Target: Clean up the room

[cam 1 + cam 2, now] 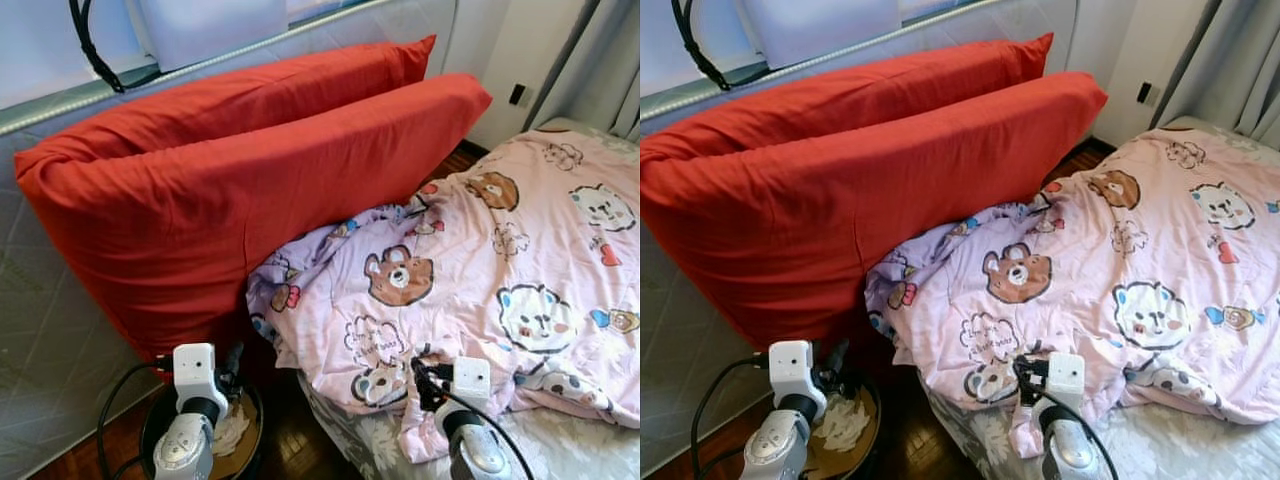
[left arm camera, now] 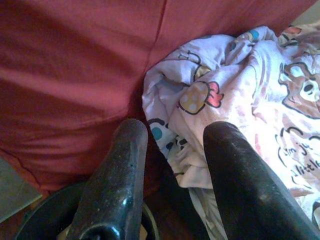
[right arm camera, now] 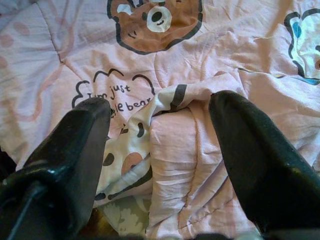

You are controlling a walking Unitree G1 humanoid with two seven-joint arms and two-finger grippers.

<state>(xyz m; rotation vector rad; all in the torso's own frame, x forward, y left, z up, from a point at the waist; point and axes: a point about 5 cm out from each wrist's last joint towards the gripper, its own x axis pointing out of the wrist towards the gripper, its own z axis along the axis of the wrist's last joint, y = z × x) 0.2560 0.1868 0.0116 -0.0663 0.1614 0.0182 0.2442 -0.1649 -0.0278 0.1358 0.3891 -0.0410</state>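
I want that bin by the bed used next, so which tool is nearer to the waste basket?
Left. The left tool hangs just above the waste basket, beside the red pillows. The right tool is off to the side over the pink quilt, fingers open.

Dark wood floor [image 1: 290, 450], bright window [image 1: 60, 40]

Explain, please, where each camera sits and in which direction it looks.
Left eye view: on the head, looking forward and down at red pillows, pink bear quilt; both arms show.
Right eye view: same scene; left gripper above wastebasket, right gripper.
Left wrist view: along its open fingers toward pillow and quilt edge.
Right wrist view: along its open fingers onto the quilt.
Shared: all show the quilt.
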